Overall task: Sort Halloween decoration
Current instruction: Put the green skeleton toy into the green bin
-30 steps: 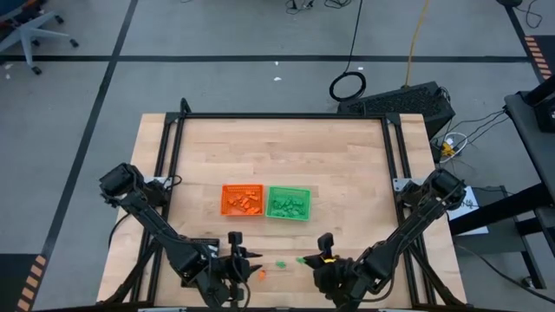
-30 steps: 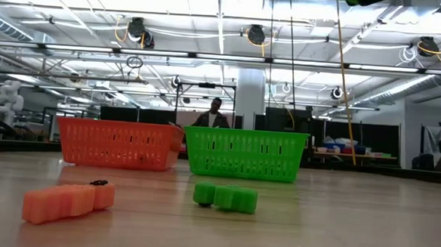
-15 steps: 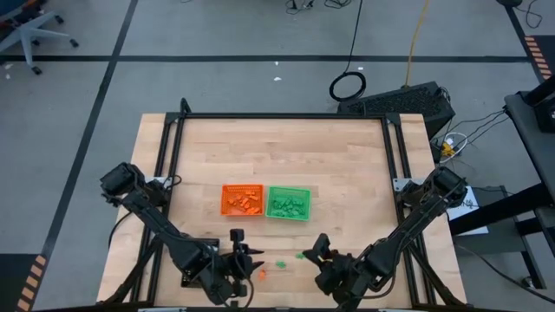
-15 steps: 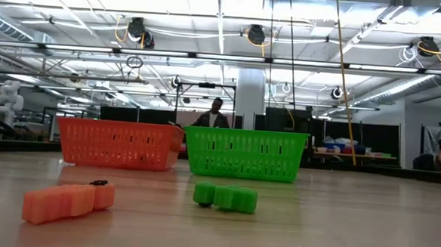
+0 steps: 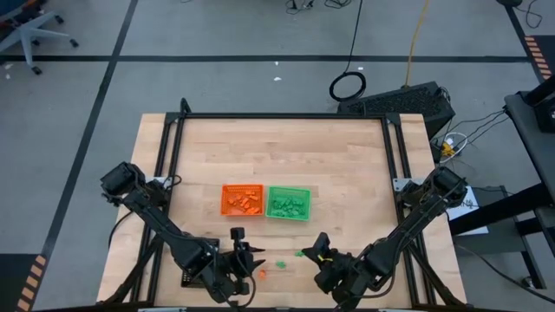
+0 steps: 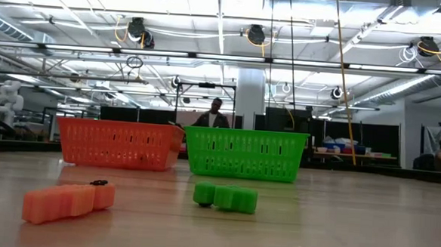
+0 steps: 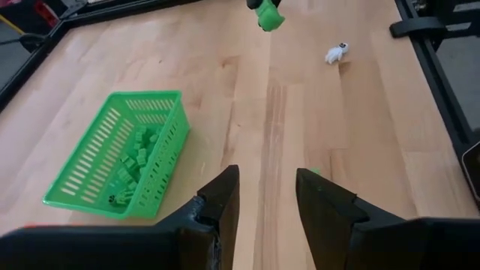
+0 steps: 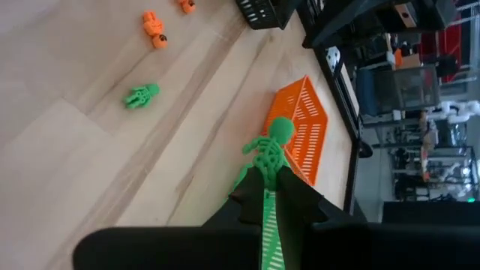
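Observation:
A small green skeleton trinket point(image 8: 268, 150) is held above the table with my right gripper point(image 8: 268, 196) shut on it, near the table's front edge point(image 5: 308, 252); the left wrist view also catches the skeleton point(image 7: 266, 13). My left gripper point(image 7: 262, 201) hovers open and empty at the front point(image 5: 245, 256), pointing right, towards my right gripper. On the wood between the grippers lie a green trinket point(image 8: 141, 95) and orange trinkets point(image 8: 154, 28). The orange tray point(image 5: 242, 200) and green tray point(image 5: 288, 203) stand side by side mid-table, each holding trinkets of its colour. My right gripper pinches the skeleton's lower body point(image 8: 264, 175) between its two fingertips. The head and ribs stick out beyond the fingers. The fingers slant downward from the table's near right. The skeleton is lifted clear of the table.
A white trinket point(image 7: 336, 52) lies on the wood near the table's front edge. A black tray point(image 8: 264, 11) sits at the front left by my left arm. In the low view an orange piece point(image 6: 69, 201) and a green piece point(image 6: 226, 197) lie before the trays.
My right gripper has rolled about its own axis in place, still shut on the green skeleton, which has turned with it.

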Motion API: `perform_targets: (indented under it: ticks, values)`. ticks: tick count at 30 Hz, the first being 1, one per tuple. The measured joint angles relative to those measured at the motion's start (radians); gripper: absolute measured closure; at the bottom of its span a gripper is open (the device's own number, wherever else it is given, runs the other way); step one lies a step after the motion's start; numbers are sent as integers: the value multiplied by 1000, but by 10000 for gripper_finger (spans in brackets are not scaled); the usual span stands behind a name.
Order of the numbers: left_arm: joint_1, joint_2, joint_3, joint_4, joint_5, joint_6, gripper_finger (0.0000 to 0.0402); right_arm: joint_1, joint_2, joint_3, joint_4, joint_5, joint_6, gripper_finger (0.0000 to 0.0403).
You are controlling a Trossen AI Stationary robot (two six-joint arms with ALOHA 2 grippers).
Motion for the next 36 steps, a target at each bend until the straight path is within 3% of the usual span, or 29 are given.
perform_targets:
  ticks: [9,23,28,36]
  values:
    - [-12,10,0,6,5,-70,272,-4,0,0,15,-5,210,403]
    - [-42,103,0,93,27,-70,272,-29,0,0,57,-13,722,403]
    - [-47,113,0,115,28,-70,272,-92,0,0,75,-128,800,403]
    - [-66,113,0,149,27,-94,272,-300,0,0,56,-464,719,403]
